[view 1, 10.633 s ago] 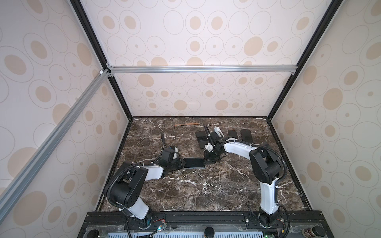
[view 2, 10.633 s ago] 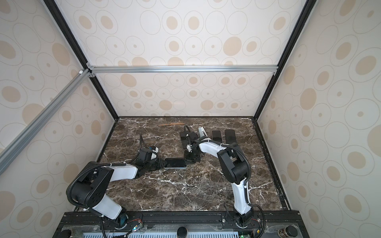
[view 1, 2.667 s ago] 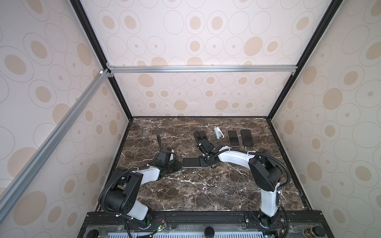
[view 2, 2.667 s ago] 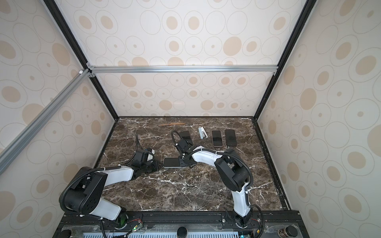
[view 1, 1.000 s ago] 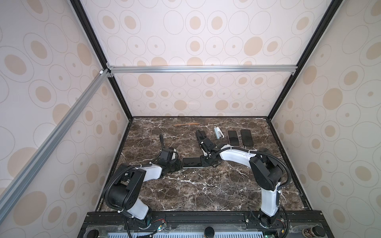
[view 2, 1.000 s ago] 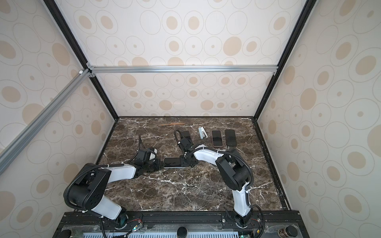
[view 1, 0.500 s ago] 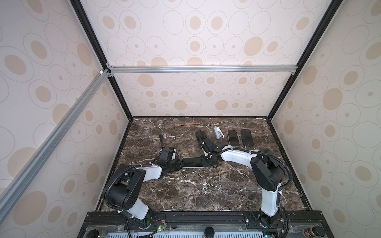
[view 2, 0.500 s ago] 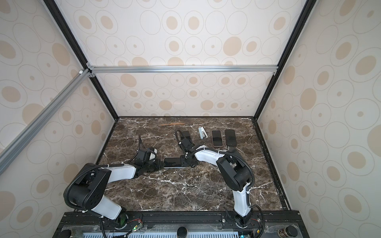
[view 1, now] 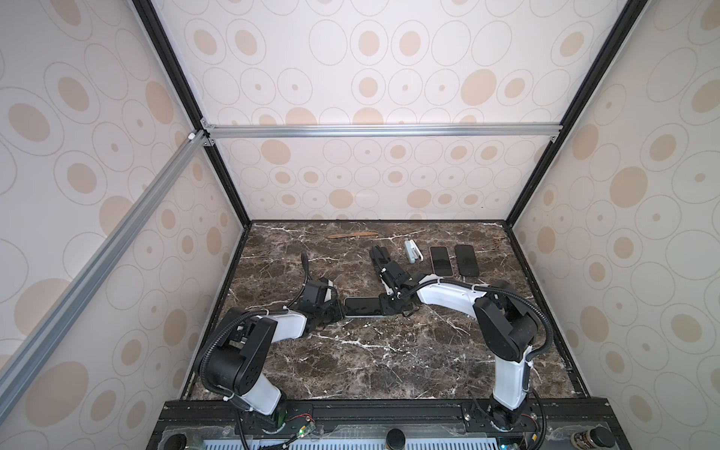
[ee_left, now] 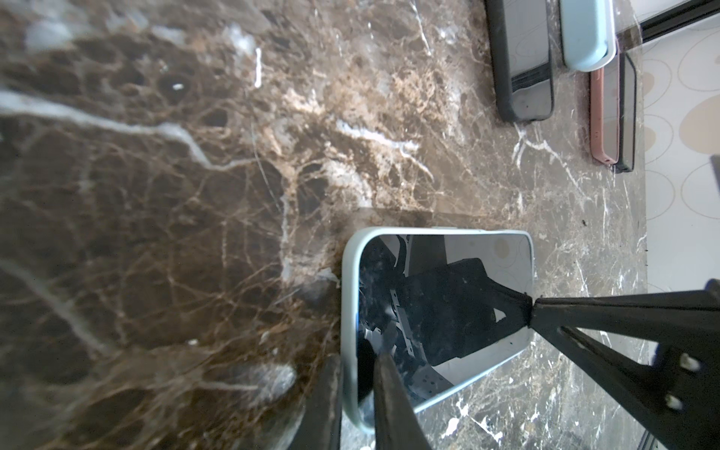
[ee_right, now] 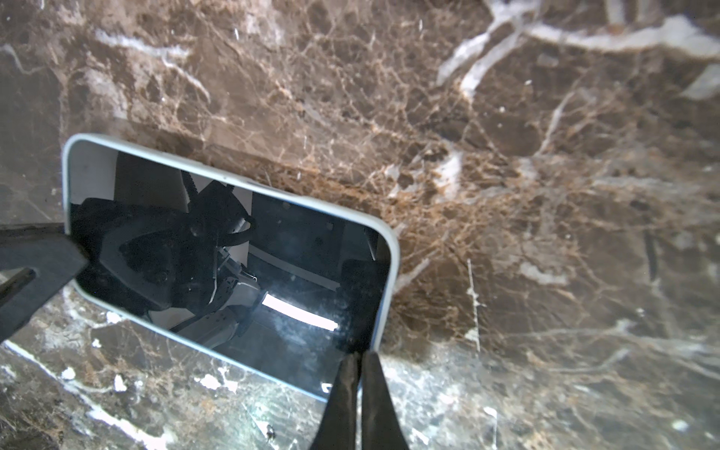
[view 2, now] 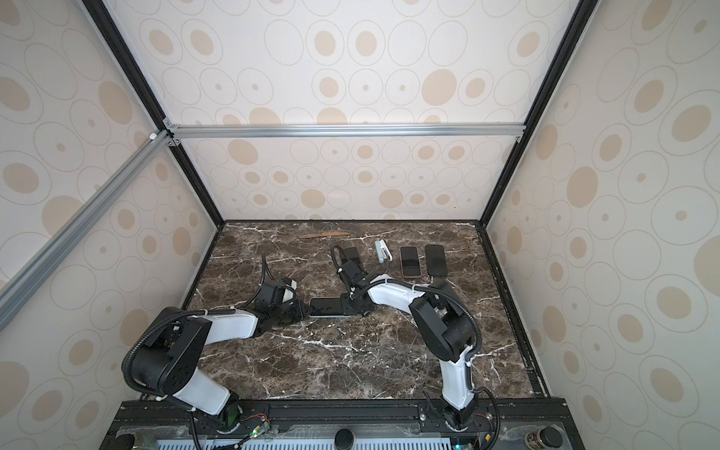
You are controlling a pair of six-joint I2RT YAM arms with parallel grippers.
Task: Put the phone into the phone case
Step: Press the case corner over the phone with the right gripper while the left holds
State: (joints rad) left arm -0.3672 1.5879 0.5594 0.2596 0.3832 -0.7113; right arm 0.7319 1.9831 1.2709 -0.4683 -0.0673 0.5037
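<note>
Looks like the seating step. The phone (view 1: 363, 306) lies screen-up in the pale blue phone case (ee_left: 348, 311), middle of the desk (view 1: 370, 362). Left tool (ee_left: 356, 372) is clamped on the case's end rim. Right tool (ee_right: 360, 360) is pinched closed, tips on the phone's other end. Next, I'd guess: press that end down till it's flush.

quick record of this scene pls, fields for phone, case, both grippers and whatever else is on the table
phone case: light blue, rim visible around the screen
phone: screen up, apparently inside the phone case
left gripper: shut on the phone case's end, a finger each side of the rim
right gripper: shut, tips at the phone's other end
back row: black-cased phone, pale blue item, pink-cased phone, dark phone
far back: wooden stick
</note>
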